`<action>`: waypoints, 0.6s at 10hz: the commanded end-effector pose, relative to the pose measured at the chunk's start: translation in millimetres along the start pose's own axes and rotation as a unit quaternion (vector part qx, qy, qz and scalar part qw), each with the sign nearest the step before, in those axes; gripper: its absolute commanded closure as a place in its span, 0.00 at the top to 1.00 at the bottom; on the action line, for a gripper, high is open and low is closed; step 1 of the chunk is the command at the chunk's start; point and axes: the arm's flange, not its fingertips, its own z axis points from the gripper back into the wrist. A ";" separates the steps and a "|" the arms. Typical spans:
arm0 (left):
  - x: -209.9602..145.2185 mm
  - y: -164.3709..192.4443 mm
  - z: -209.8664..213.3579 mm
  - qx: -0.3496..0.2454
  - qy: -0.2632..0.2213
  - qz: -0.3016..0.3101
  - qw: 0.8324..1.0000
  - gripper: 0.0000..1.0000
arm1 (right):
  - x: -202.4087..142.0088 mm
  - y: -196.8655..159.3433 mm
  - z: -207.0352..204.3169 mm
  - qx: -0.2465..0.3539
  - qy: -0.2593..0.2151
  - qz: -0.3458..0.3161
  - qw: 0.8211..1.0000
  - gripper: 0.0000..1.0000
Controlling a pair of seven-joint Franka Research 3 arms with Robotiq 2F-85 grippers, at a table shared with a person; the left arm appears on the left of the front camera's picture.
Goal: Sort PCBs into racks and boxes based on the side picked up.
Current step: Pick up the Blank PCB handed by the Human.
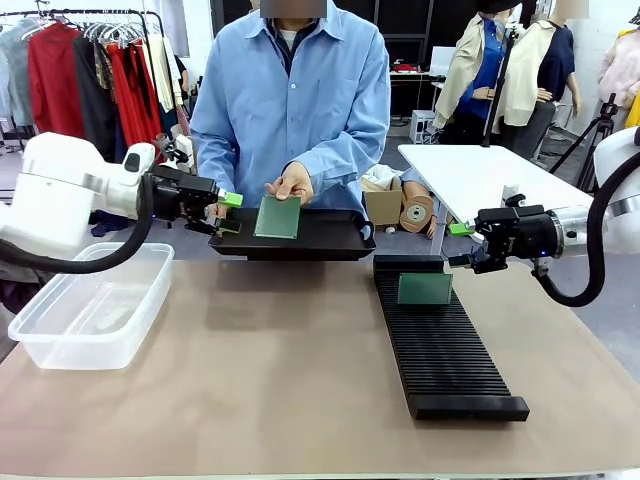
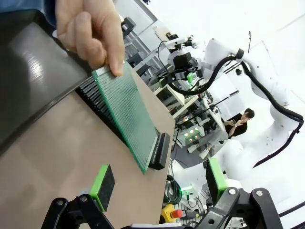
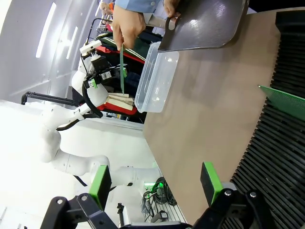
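Facing the left hand (image 1: 228, 213), a PCB (image 1: 277, 216) hangs from the person's fingers (image 1: 287, 189).

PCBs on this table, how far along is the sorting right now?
Done: one PCB stands near the rack's far end. The clear box looks empty. In hand: the person's hand holds a second PCB upright over the black tray, beside the open left gripper; the right gripper hangs open by the rack. Left: handing over and placing that board.

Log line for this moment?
person's hand: holds thin green circuit board over shallow black tray | left claw: open, near it | right claw: open, near long black slotted rack | rack: second green board standing
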 end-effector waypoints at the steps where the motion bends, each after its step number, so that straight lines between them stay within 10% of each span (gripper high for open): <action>1: 14.4 6.6 -10.5 -0.017 -0.013 -0.009 1.000 1.00 | 1.2 1.9 -0.1 0.002 -0.003 0.002 1.000 1.00; 6: 34.5 34.1 -42.0 -0.061 -0.006 0.009 0.998 1.00 | 1.2 1.9 -0.1 0.002 -0.003 0.002 1.000 1.00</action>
